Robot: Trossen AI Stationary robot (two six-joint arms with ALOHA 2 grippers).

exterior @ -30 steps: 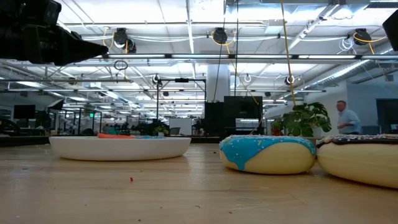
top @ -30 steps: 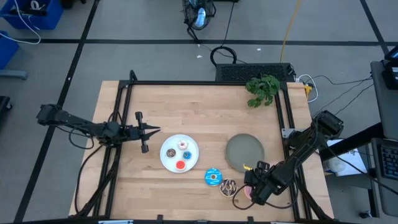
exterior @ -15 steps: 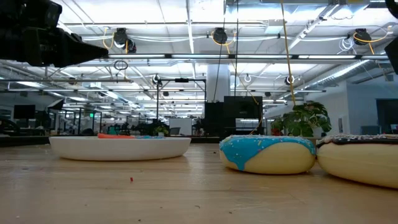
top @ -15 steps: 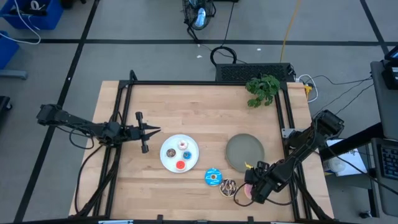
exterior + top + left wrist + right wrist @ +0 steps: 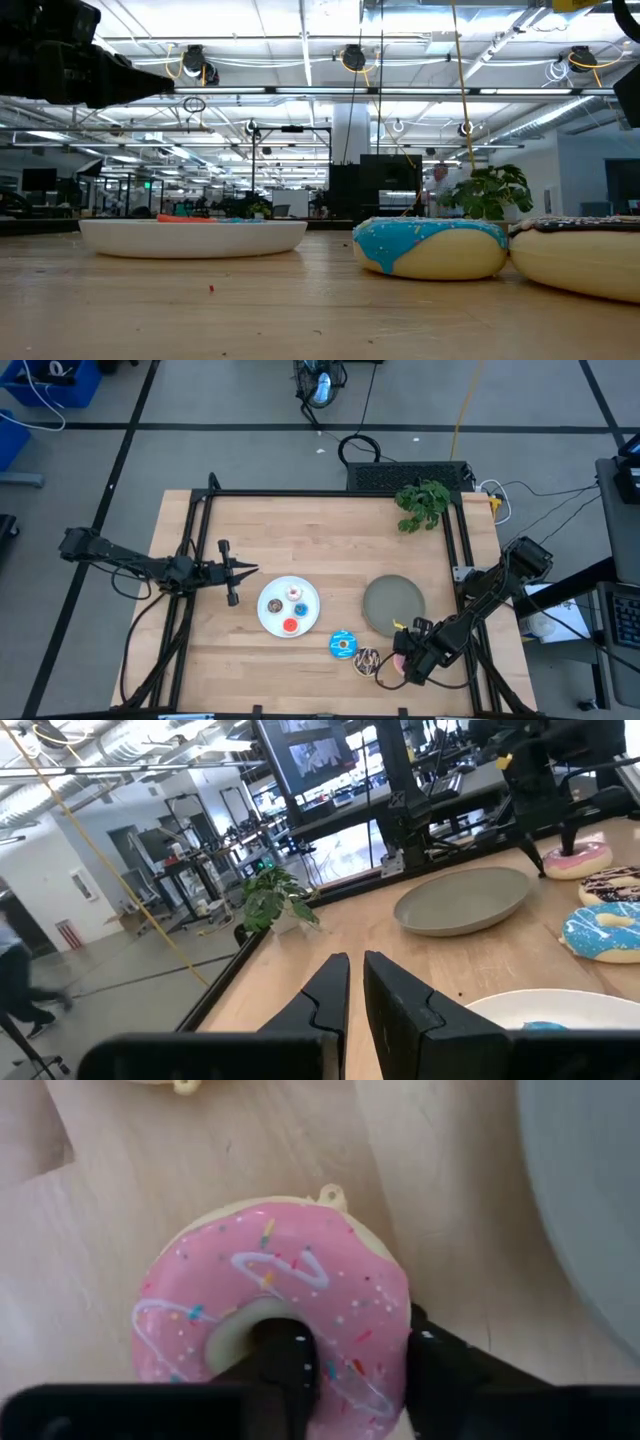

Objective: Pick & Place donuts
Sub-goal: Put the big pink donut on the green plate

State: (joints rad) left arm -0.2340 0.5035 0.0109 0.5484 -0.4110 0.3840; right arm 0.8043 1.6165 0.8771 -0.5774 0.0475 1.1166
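Right tool [image 5: 345,1370] clamped on pink donut [image 5: 275,1305] at the desk's [image 5: 300,530] near right corner, one finger through the ring's hole, one outside. Beside it, grey plate [image 5: 393,603], bare. Dark chocolate sprinkled donut [image 5: 366,660] and large blue donut [image 5: 343,645] side by side on the wood, just left of the pink one. White plate [image 5: 272,600] holding small white-pink [image 5: 295,594], blue [image 5: 299,609], red [image 5: 291,625] and brown [image 5: 275,605] donuts. Left tool [image 5: 240,569] idle at the left, fingers nearly together.
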